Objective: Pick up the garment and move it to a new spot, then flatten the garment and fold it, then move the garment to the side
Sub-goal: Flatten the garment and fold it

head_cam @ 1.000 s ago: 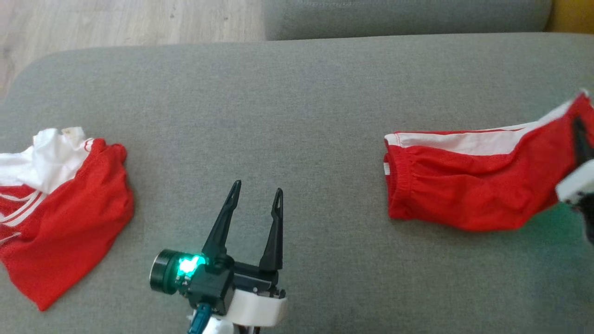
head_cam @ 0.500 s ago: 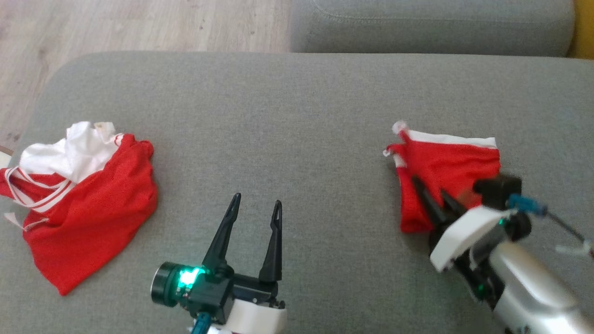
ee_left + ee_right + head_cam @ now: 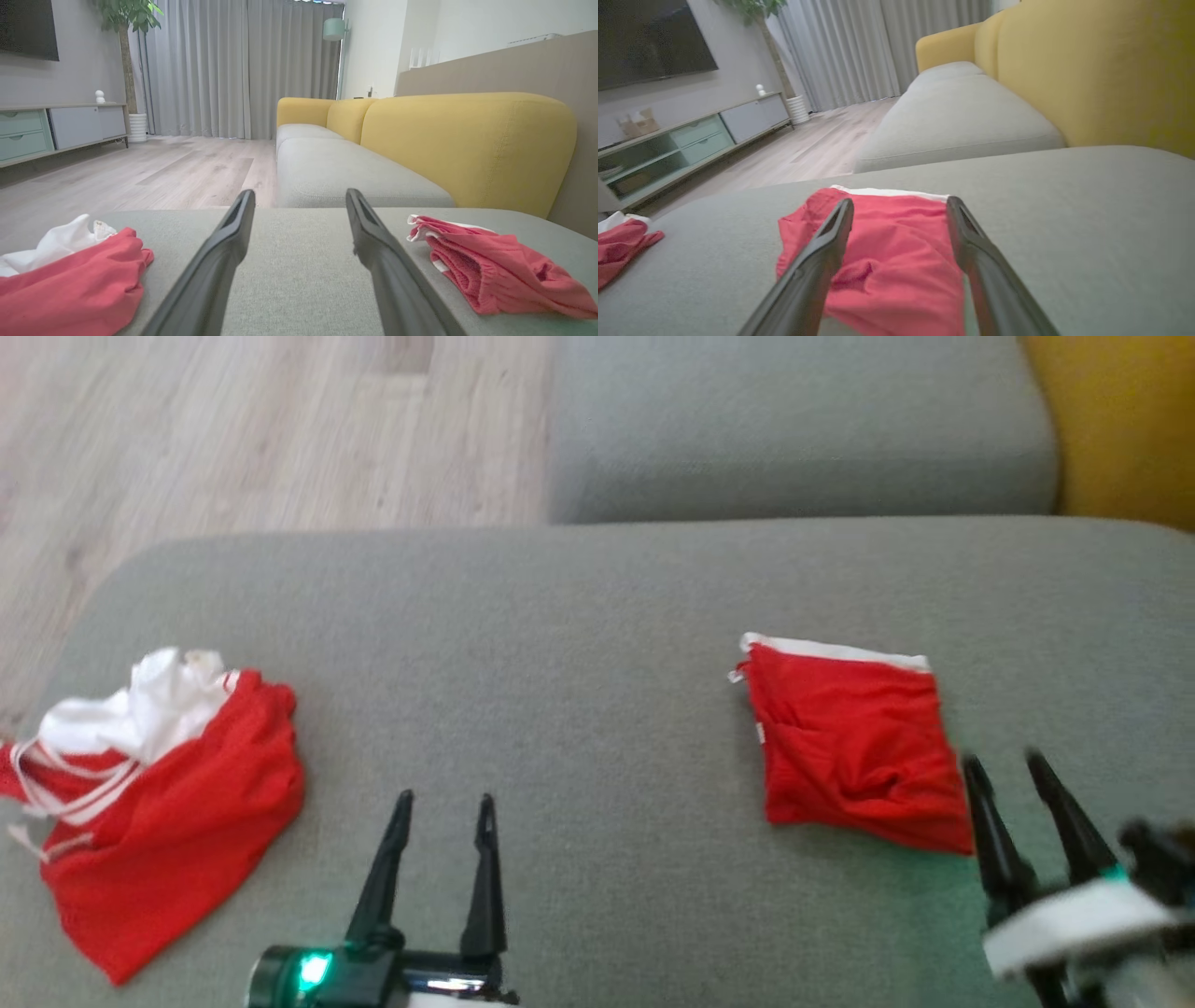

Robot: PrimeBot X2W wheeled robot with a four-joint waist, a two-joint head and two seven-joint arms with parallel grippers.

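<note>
The garment [image 3: 854,747] is red with a white edge and lies folded into a compact rectangle on the right half of the grey cushion [image 3: 579,644]. My right gripper [image 3: 1001,761] is open just off its near right corner, fingers apart and empty. In the right wrist view the garment [image 3: 896,252] lies below and between the spread fingers of that gripper [image 3: 900,201]. My left gripper [image 3: 445,798] is open and empty over bare cushion. In its own view the left gripper [image 3: 300,193] points past the garment [image 3: 495,275], which lies to its right.
A second red and white garment [image 3: 168,803] lies crumpled at the cushion's left end. Behind are another grey seat cushion [image 3: 794,429], a yellow backrest [image 3: 1120,420] at the right and wooden floor [image 3: 233,429] at the left.
The right gripper carried the garment's right end over to the left, folding it in half, then opened and drew back to the right. The head camera has shifted. The left gripper stayed open.
</note>
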